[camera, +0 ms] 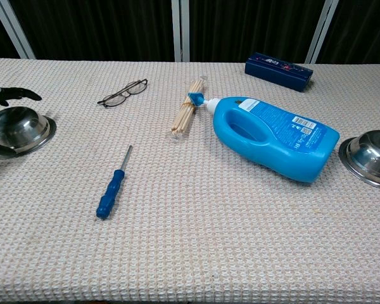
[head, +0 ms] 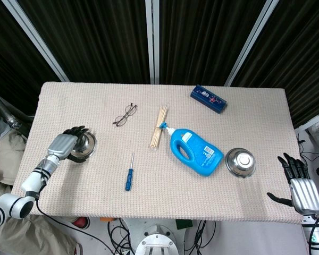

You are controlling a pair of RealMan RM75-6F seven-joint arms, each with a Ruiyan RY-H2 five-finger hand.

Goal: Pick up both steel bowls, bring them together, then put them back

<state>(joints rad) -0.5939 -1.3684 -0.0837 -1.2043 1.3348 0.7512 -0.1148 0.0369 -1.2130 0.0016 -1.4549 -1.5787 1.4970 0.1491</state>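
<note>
Steel bowls sit apart: left bowl (head: 83,146) at frame left under the left hand (head: 64,144), whose grip I cannot tell; right bowl (head: 240,162) lower right, near the open right hand (head: 300,186). A shallow rim hold could slip.

steel bowls (head: 83,146) (head: 240,162) upside down, far apart

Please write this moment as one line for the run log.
stage: reaching | left hand: over left steel bowl, grasp unclear | right hand: open, apart from right steel bowl | bowls: both on table
</note>
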